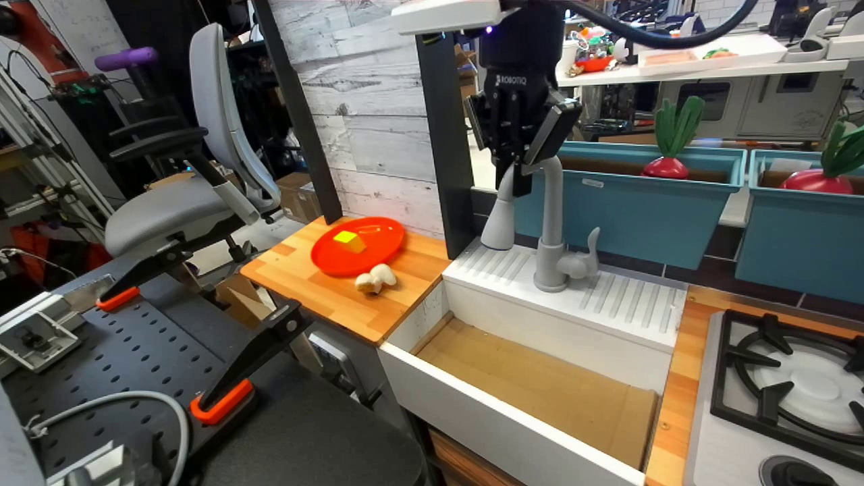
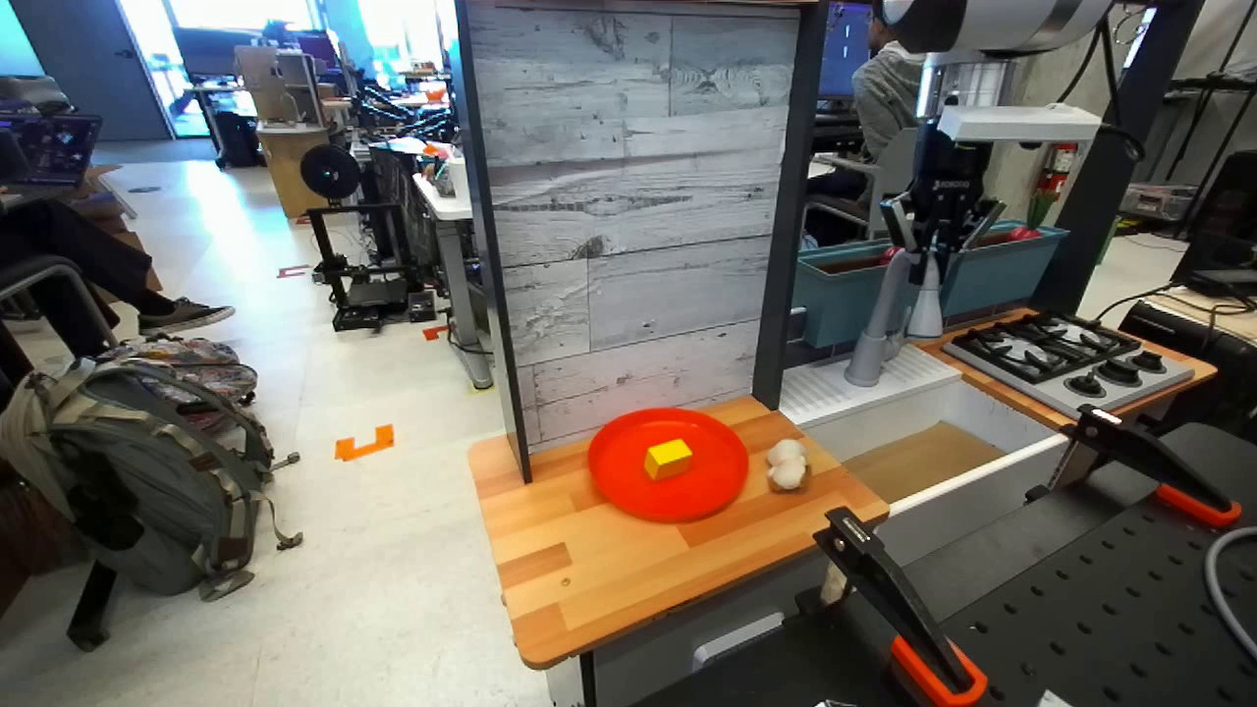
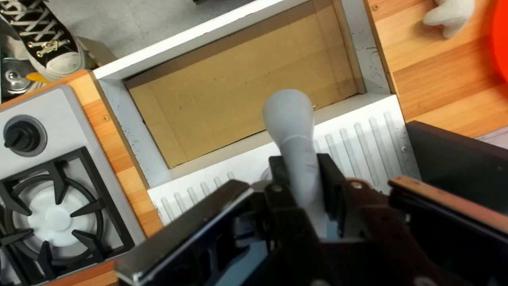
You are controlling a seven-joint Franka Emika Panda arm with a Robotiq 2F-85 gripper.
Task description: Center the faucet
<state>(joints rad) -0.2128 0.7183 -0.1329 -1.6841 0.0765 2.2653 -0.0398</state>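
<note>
The faucet is a tall grey gooseneck tap standing on the white ribbed ledge behind the sink. In an exterior view its downturned spout hangs to the left of its round base, and its side lever sticks out to the right. It also shows in an exterior view and in the wrist view. My gripper has its fingers on both sides of the upper spout, near the arch. In the wrist view both fingertips press close against the spout. Most of the arch is hidden behind the gripper.
Teal planters stand close behind the faucet. A dark post and wood-print panel rise beside the ledge. A red plate with a yellow block lies on the wooden counter. A stove flanks the sink.
</note>
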